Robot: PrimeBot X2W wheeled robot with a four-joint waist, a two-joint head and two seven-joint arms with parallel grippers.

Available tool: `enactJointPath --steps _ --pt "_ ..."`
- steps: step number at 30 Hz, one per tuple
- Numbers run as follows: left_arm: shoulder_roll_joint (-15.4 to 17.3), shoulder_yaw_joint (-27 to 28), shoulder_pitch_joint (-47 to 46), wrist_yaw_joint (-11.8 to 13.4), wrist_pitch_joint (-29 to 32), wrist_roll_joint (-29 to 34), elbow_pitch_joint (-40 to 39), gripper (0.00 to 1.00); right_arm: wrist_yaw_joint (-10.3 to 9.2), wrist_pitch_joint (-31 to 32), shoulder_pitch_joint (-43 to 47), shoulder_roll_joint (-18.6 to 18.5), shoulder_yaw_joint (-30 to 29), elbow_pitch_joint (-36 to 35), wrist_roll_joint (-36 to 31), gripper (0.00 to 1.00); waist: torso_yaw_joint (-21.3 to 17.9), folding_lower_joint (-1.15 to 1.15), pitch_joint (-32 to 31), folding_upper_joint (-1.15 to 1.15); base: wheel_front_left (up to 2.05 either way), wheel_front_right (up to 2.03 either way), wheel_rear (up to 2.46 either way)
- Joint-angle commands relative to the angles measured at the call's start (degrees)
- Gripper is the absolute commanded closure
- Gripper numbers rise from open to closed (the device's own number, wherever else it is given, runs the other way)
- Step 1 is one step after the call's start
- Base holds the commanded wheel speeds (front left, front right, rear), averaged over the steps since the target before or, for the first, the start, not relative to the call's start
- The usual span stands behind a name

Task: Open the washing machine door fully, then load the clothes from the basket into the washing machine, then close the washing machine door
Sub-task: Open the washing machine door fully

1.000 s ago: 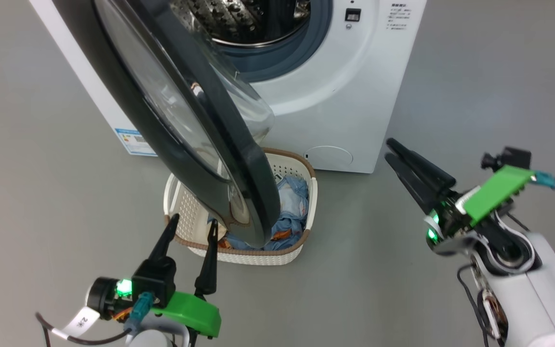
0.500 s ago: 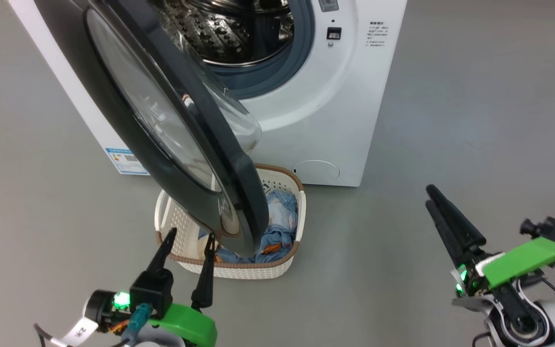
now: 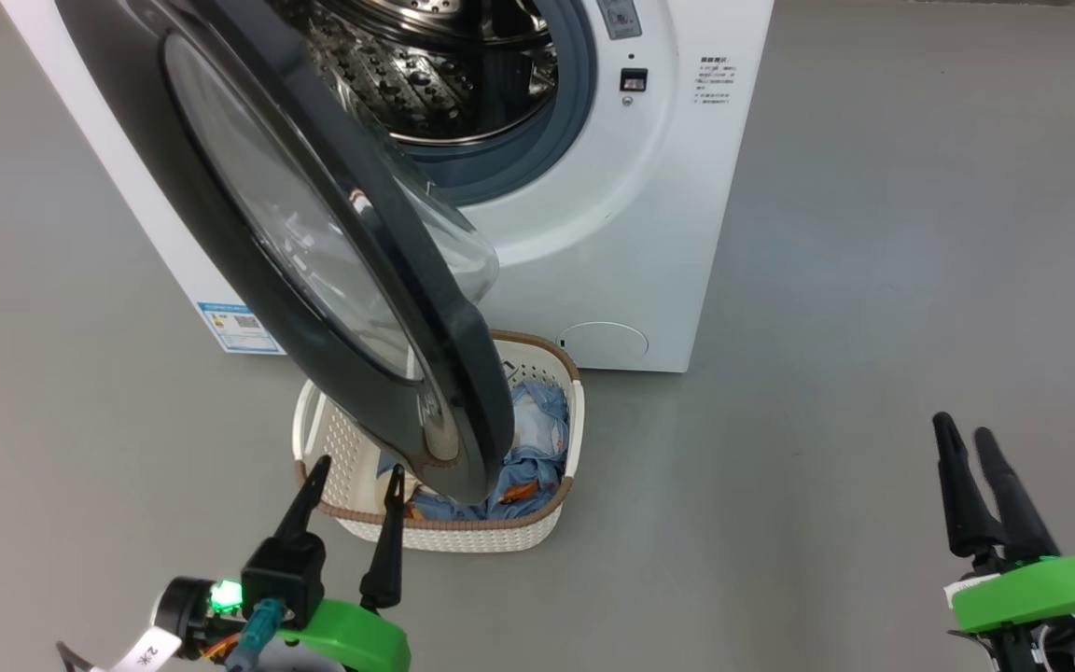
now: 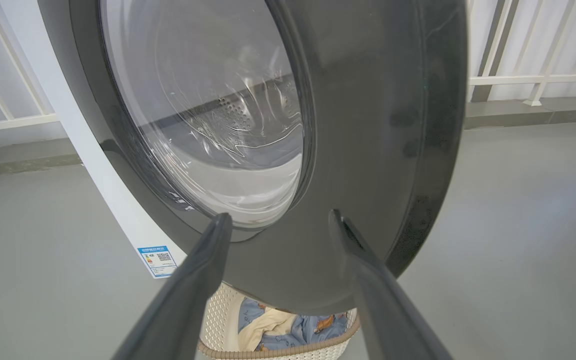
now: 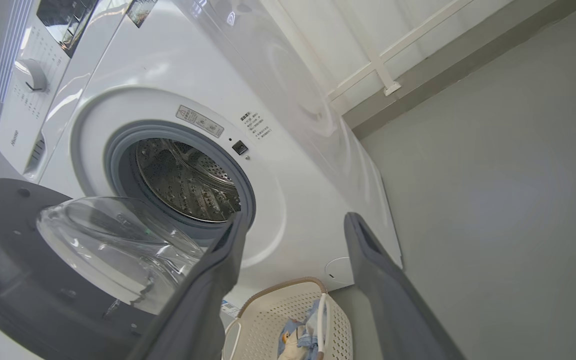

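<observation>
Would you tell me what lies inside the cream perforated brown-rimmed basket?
Light-blue bear-print clothes with cream parts lie inside the basket; the glossy black-rimmed round door hides much of its interior.

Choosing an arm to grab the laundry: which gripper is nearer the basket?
Left. The left gripper hovers open by the near-left corner of the basket; the right gripper, also open, sits far off to the basket's right.

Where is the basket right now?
The basket sits left of centre in the head view, on the floor before the washing machine, partly hidden by the open door, just beyond the left gripper.
</observation>
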Motion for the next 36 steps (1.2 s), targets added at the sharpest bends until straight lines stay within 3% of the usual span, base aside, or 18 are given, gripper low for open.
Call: enactJointPath --steps 1,7,8,15,20,36 --pt "0.89 2.15 -0.84 -0.39 -0.46 0.59 -1.17 0.00 0.09 -1.11 0.18 -0.93 0.41 -1.04 -2.83 0.00 -0.14 0.00 0.01 0.00 0.00 0.00 0.00" --pt "0.89 2.77 -0.76 -0.59 -0.46 0.79 -1.26 0.00 0.09 -3.73 1.35 1.34 -5.60 -2.05 -22.35 0.00 -0.70 0.00 -0.14 0.00 0.00 0.00 0.00" --pt "0.89 2.90 -0.72 -0.64 -0.46 0.71 -1.27 0.00 0.09 -4.00 2.07 2.59 -7.42 -3.55 -28.94 0.00 -0.81 0.00 -0.30 0.00 0.00 0.00 0.00" --pt "0.89 3.18 -0.32 -0.62 -0.46 0.36 -1.25 0.00 0.09 -4.30 6.21 6.79 -8.56 -8.37 -44.11 0.00 -1.24 0.00 -1.20 0.00 0.00 0.00 0.00" --pt "0.89 3.20 -0.21 -0.48 -0.46 0.10 -1.12 0.00 0.09 -4.38 8.35 8.75 -7.87 -9.01 -47.89 0.00 -1.43 0.00 -1.73 0.00 0.00 0.00 0.00" --pt "0.89 3.58 0.45 -0.34 -0.46 -0.22 -0.34 0.00 0.09 -4.44 10.69 10.56 -8.37 -8.87 -48.84 0.00 -1.85 0.00 -2.96 0.00 0.00 0.00 0.00"
